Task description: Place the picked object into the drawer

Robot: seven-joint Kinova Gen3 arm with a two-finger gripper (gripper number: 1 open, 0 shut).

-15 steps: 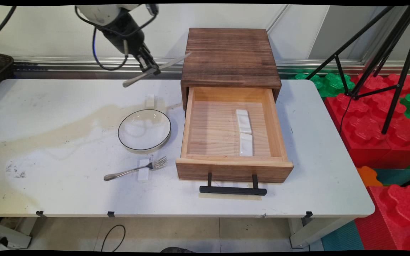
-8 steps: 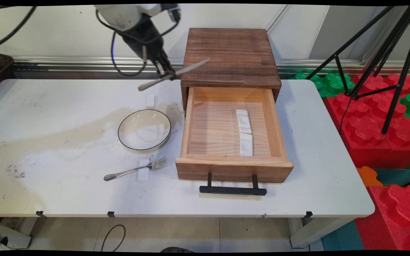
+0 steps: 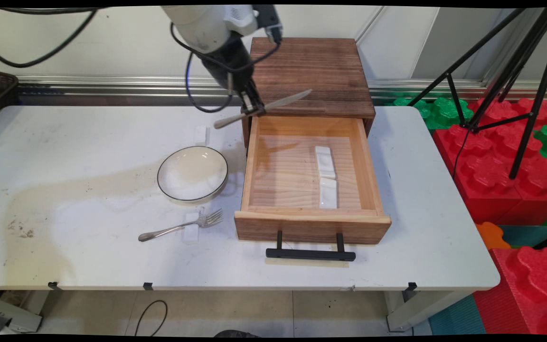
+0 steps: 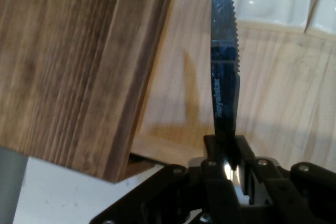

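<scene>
The gripper (image 3: 253, 107) pinches a knife (image 3: 264, 108) by its middle, up in the air over the open drawer's (image 3: 302, 223) back left corner, blade crossing the cabinet (image 3: 309, 71) front.

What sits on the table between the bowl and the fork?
Main view: only bare table between the bowl and the fork, which rests on a small white block.

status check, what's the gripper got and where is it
Gripper shut on knife, held about level above the open drawer's back left corner. Two white rests lie in the drawer. Nothing between knife and drawer.
</scene>
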